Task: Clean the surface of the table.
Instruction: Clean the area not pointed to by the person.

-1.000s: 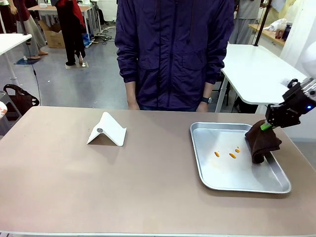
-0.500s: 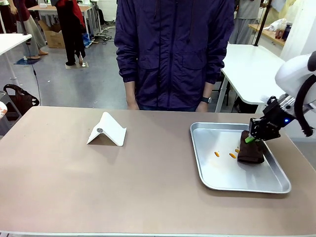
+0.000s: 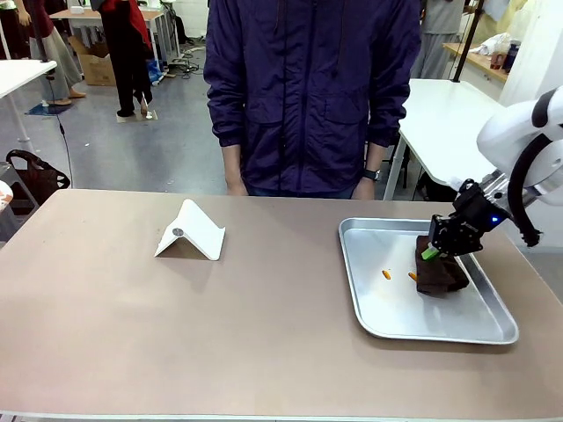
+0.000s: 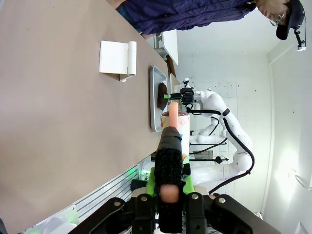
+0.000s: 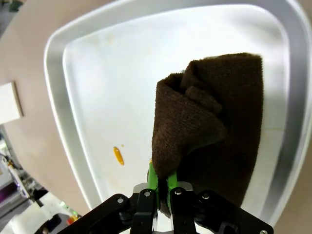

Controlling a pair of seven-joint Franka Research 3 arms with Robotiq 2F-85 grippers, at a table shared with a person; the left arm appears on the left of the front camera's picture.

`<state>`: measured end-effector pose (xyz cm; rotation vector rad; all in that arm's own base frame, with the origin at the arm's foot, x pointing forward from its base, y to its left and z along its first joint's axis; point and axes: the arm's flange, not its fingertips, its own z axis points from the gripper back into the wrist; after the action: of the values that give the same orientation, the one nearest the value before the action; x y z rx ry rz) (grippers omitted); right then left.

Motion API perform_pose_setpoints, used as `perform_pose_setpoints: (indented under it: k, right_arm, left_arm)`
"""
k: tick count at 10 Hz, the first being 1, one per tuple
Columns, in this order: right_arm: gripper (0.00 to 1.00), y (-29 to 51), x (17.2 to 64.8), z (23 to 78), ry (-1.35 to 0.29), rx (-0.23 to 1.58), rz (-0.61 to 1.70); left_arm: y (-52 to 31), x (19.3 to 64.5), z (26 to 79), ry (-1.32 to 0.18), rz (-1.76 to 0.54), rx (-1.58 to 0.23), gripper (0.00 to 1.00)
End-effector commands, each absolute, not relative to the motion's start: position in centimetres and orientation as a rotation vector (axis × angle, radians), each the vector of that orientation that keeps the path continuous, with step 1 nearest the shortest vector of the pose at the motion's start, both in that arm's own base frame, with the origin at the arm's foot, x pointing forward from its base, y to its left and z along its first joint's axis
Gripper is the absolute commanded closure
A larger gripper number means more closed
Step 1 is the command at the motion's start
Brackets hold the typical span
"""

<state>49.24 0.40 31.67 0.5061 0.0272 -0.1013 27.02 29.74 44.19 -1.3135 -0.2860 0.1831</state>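
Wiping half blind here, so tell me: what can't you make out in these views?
1. Tray floor under the cloth: front and right wrist views, cloth covers it.
2. Pinkish thing at left tool: left wrist view, blurred, gripped or not unclear.
3. Orange bits: both views, too small to identify.

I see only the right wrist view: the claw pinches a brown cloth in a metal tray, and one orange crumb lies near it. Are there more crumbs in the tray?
Observer: Yes, the front view shows a second orange crumb, right at the edge of the brown cloth.
Operator: A white corner shows at my picture's edge. What is it?
Observer: A white folded stand, standing on the table apart from the tray.
Operator: Is anybody near the table?
Observer: A person in a dark jacket stands at the table's far edge.
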Motion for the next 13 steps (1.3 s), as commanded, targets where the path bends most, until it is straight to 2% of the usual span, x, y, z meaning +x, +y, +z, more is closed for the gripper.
perform_pose_setpoints:
  k: [1,8,13]
  right_arm:
    - [1.0,1.8,49.5,31.2,0.055,0.575,-0.029]
    - [1.0,9.7,48.4,29.4,0.155,0.625,0.168]
    - [1.0,12.3,47.3,27.8,0.161,0.542,0.236]
  left_arm:
    - [29.4,26.8,44.5,-0.288,0.197,-1.317,0.77]
    - [29.4,26.8,44.5,-0.288,0.197,-1.317,0.77]
    - [29.4,26.8,44.5,-0.288,0.197,-1.317,0.77]
